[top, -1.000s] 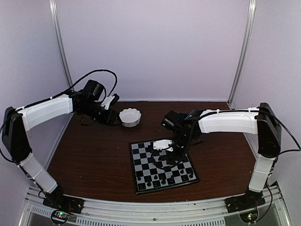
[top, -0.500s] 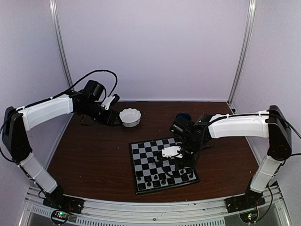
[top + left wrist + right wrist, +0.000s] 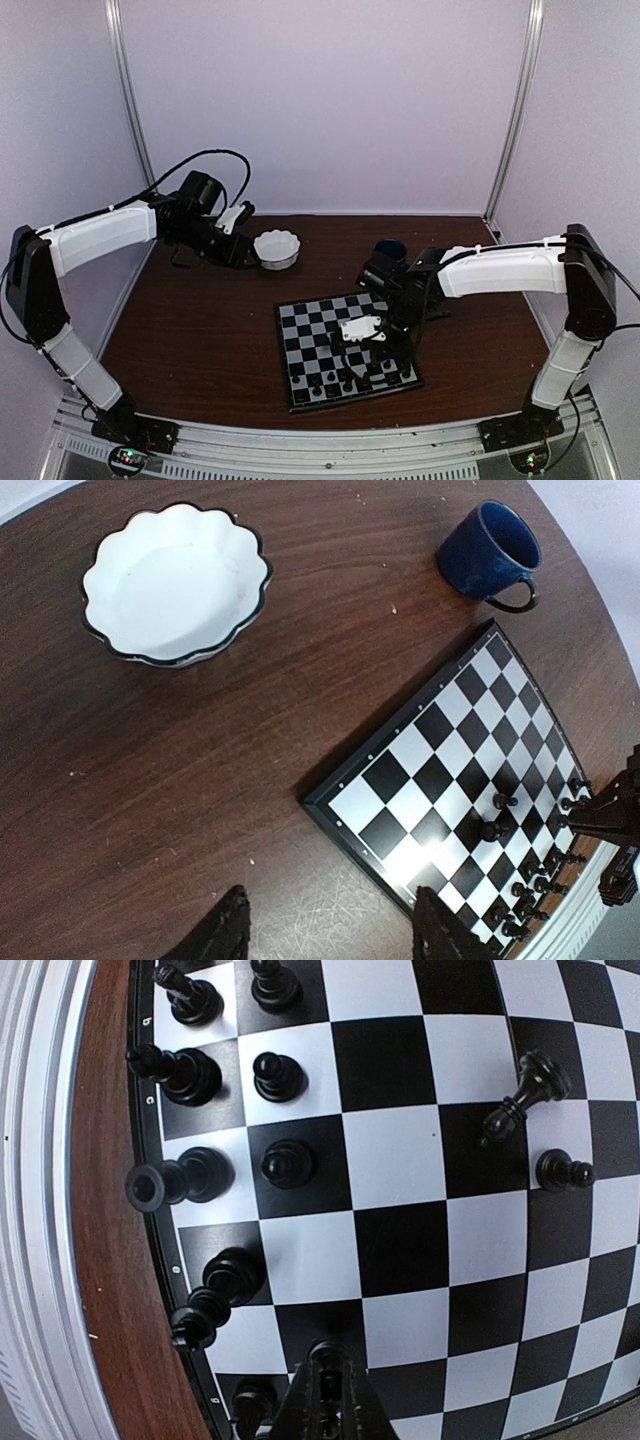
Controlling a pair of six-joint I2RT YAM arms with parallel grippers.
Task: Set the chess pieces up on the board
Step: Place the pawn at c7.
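The dark wooden table (image 3: 200, 340) carries the board (image 3: 305, 335) towards its front edge. The right claw (image 3: 385, 345) sits low over the board's near right corner with its fingers pinched shut, while the left claw (image 3: 330, 935) hangs with fingers apart and empty near the white scalloped bowl (image 3: 276, 248); a dark blue mug (image 3: 390, 248) stands beyond the board. The chess pieces (image 3: 283, 1163) crowd the two rows along the board's near edge, two more further in, one standing and one lying on its side, and small white letters run along its dark border, "b" and "c" readable.
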